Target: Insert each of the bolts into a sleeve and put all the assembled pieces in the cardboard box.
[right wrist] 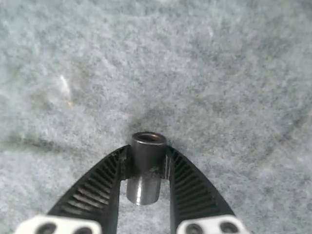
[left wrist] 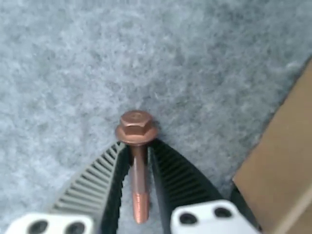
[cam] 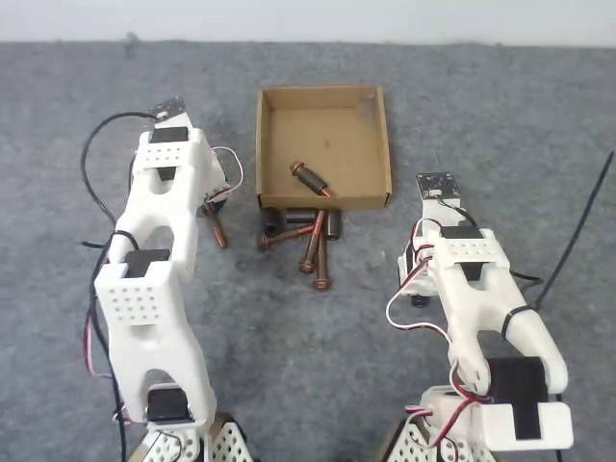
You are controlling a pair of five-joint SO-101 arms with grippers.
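Left gripper [left wrist: 138,147]: clamped on a copper bolt [left wrist: 136,130], jaws pinching the shank just under the hex head, threaded end pointing back toward the wrist. In the high view this bolt hangs low over the counter [cam: 500,125], just left of the cardboard box [cam: 261,144].

Right gripper [right wrist: 147,149]: clamped on a dark sleeve [right wrist: 145,170], jaws on its sides near the open end, bore facing away from the camera mount and unobstructed. It sits well right of the box, over bare grey surface.

Bolt and sleeve are well apart, one per arm, not yet mated.

Outward: the box holds one assembled piece [cam: 309,179], a bolt with a sleeve on it, lying near the front wall. Nothing else is visible inside. Just in front of the box is a heap of loose bolts [cam: 310,248], about three as far as I can tell, overlapping each other. Loose sleeves [cam: 334,224] lie between them and the box wall, at least two; exact count unclear.

Progress, judged: early. One piece done and boxed. A second pair is picked up but unjoined. Left to do: bring the two grippers together, insert this bolt, drop it in the box, then repeat for the heap.
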